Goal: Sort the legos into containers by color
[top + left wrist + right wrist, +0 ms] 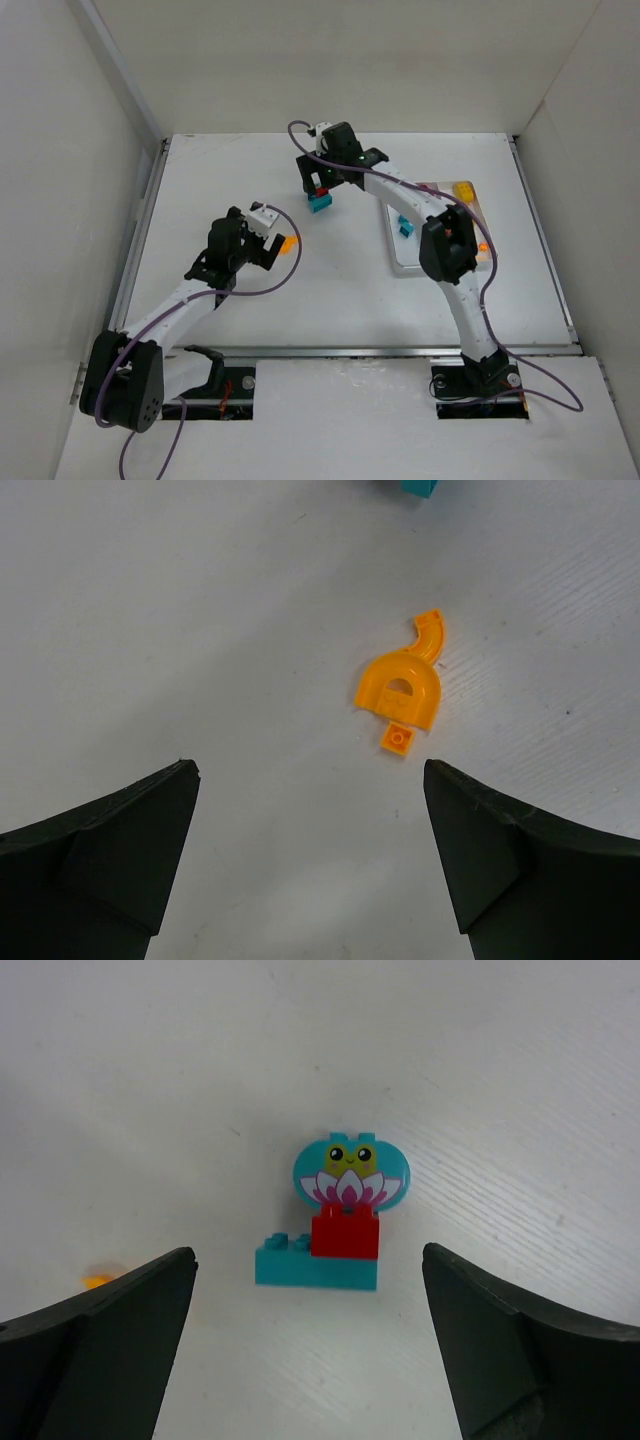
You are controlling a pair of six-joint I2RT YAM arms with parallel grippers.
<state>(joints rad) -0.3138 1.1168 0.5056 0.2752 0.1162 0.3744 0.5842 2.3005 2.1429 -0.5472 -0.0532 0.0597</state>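
A small stack of legos stands on the table: a teal brick (300,1268), a red brick (345,1235) on it, and a round teal piece with a frog picture (350,1172) on top. My right gripper (310,1260) is open just short of this stack (320,200), touching nothing. An orange arch piece (400,688), an orange curved piece (432,635) and a tiny orange square (399,739) lie together ahead of my open left gripper (310,780). In the top view the left gripper (272,248) sits beside these orange pieces (288,243). The white tray of containers (410,270) lies at the right.
The tray holds teal pieces (405,227), a yellow piece (463,189) and an orange one (484,248); the right arm's elbow (447,250) hangs over it. White walls enclose the table on the left, back and right.
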